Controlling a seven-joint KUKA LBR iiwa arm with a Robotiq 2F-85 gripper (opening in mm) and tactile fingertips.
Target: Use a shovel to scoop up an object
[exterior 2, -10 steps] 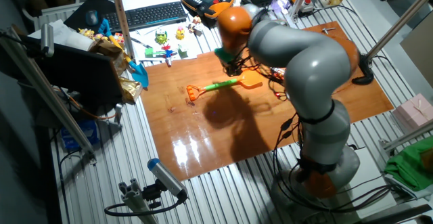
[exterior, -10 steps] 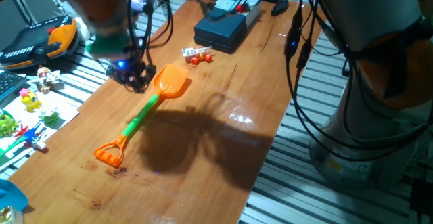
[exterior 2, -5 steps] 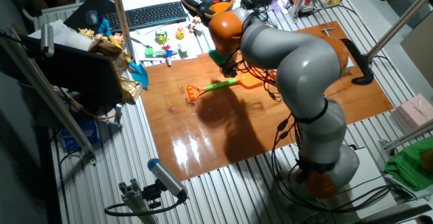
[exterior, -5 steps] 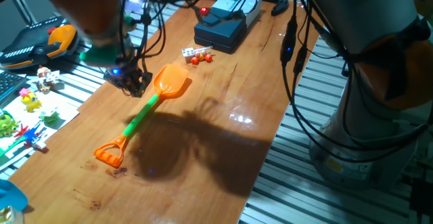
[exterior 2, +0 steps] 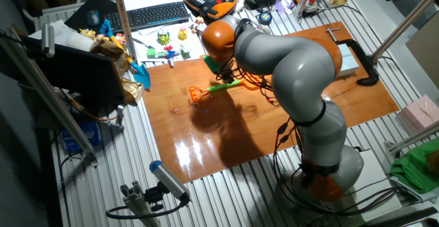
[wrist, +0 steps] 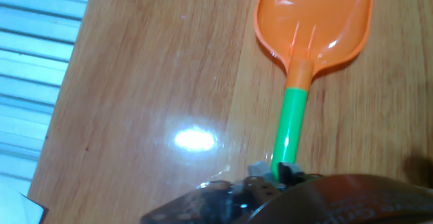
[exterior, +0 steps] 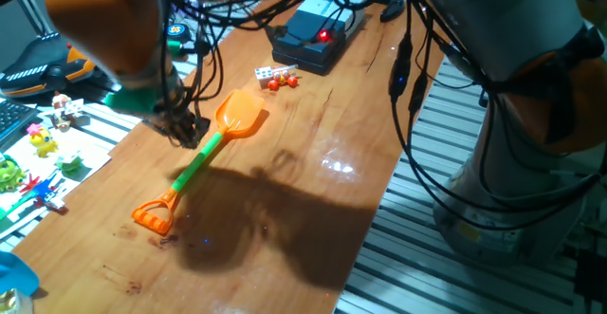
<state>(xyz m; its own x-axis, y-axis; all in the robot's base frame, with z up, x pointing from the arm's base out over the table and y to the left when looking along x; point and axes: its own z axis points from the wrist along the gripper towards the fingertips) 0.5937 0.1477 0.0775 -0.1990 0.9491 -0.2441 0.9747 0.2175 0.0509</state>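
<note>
On the tabletop: the shovel [exterior: 204, 156] lies flat on the wooden tabletop [exterior: 313, 191], orange blade toward the far end, D-loop toward the near end.
Claw position: the claw [exterior: 182, 129] is still above the green shaft, just behind the blade neck; the hand view shows the shaft [wrist: 289, 126] running straight under the hand.
Claw state: cannot tell — whether the fingertips are apart or pressed on the shaft is unclear.
Object: the white die [exterior: 264, 72] rests beyond the blade tip, near small red pieces [exterior: 282, 83] and a dark box [exterior: 308, 41].
Step in hand: judged to be lowering toward the shaft.
Doing it well: centre the shaft between the fingers, grip square across it, squeeze firmly so the thin plastic cannot roll.
Risk: a grip this close to the blade leaves the long loop end to swing.
</note>
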